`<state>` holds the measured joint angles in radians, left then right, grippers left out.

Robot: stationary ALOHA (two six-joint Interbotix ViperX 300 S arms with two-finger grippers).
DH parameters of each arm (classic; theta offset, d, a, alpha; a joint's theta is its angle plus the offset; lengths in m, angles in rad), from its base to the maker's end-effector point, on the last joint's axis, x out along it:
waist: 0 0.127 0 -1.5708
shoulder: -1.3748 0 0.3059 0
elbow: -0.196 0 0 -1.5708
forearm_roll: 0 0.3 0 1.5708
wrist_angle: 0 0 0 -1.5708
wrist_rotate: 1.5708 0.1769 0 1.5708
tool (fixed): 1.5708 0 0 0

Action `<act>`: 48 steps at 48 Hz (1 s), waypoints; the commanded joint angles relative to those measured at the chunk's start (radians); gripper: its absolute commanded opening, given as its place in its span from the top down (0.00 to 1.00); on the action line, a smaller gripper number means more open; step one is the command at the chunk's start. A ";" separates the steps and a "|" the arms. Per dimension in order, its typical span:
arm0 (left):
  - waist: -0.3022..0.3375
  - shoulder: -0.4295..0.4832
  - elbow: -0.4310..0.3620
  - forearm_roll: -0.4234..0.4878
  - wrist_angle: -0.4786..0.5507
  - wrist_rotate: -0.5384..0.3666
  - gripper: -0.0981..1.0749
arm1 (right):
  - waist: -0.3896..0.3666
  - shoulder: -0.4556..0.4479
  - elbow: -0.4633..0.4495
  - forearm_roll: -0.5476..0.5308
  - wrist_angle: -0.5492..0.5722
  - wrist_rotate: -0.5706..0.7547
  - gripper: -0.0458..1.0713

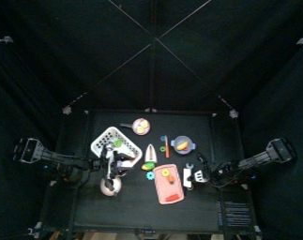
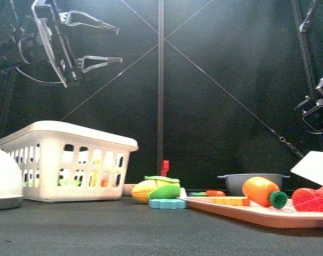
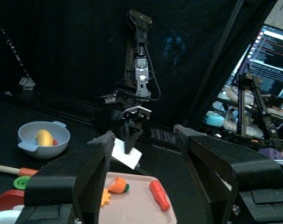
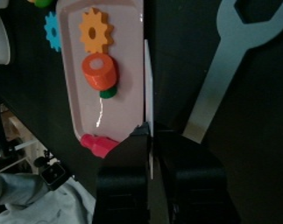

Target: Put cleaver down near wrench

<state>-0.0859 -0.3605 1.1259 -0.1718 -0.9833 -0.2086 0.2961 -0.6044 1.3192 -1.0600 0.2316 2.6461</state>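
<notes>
The cleaver [image 4: 109, 79] is still held upright just beside the wrench [image 4: 231, 61], so the placing is not done yet. The right gripper [image 4: 151, 131] pinches the cleaver's edge, and has yet to let go. The left gripper [image 3: 137, 188] hangs open above the white basket [image 1: 113, 141].

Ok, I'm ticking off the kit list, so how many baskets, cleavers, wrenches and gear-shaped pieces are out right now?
Basket: 1
Cleaver: 1
Wrench: 1
Gear-shaped pieces: 4, the orange, teal, blue and green gears
Total: 7
</notes>
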 commanded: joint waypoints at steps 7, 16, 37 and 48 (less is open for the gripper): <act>0.000 -0.006 -0.011 -0.002 -0.003 0.002 0.14 | -0.026 0.072 -0.041 -0.017 -0.049 0.000 0.60; 0.000 -0.006 -0.011 -0.002 -0.003 0.002 0.14 | -0.028 0.150 -0.089 -0.021 -0.074 0.000 0.60; 0.000 -0.005 -0.009 -0.002 -0.003 0.002 0.14 | -0.081 0.181 -0.080 -0.023 -0.060 0.000 0.58; 0.000 -0.005 -0.009 -0.002 -0.003 0.002 0.14 | -0.081 0.183 -0.077 -0.029 -0.055 -0.003 0.53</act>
<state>-0.0859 -0.3605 1.1259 -0.1718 -0.9817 -0.2086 0.2178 -0.4172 1.2487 -1.0845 0.1718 2.6461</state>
